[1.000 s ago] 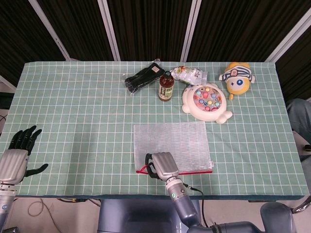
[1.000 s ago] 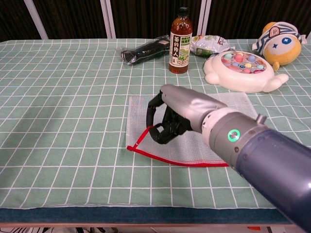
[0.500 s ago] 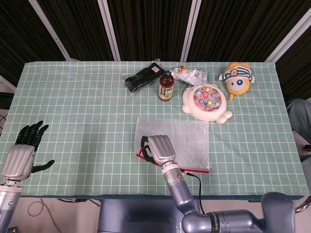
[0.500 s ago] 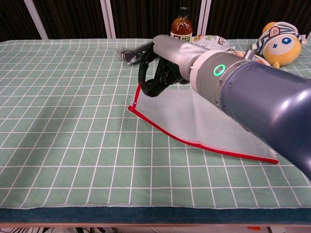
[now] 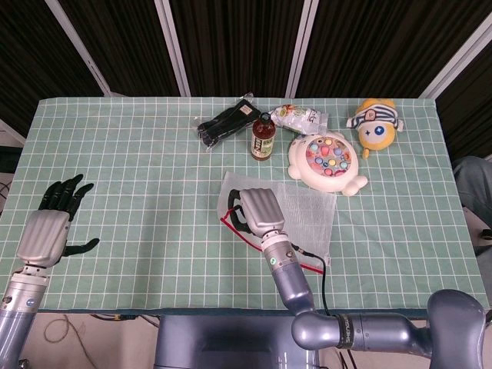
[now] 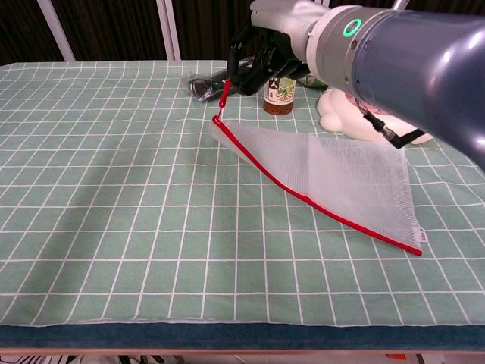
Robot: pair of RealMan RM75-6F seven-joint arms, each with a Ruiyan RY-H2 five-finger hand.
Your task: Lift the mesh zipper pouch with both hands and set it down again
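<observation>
The mesh zipper pouch is white netting with a red zipper edge. My right hand grips its left corner by the red pull and holds that end high above the table, so the pouch hangs slanted down to its far corner near the cloth. In the head view the right hand covers the pouch's left part. My left hand is far off at the table's left edge, fingers spread, holding nothing.
At the back of the green checked tablecloth lie black gloves, a tea bottle, a snack bag, a fishing toy and a plush toy.
My right hand has risen and moved toward the table's back, lifting the pouch's left end off the cloth. The left hand has crept forward and inward slightly, still open.
</observation>
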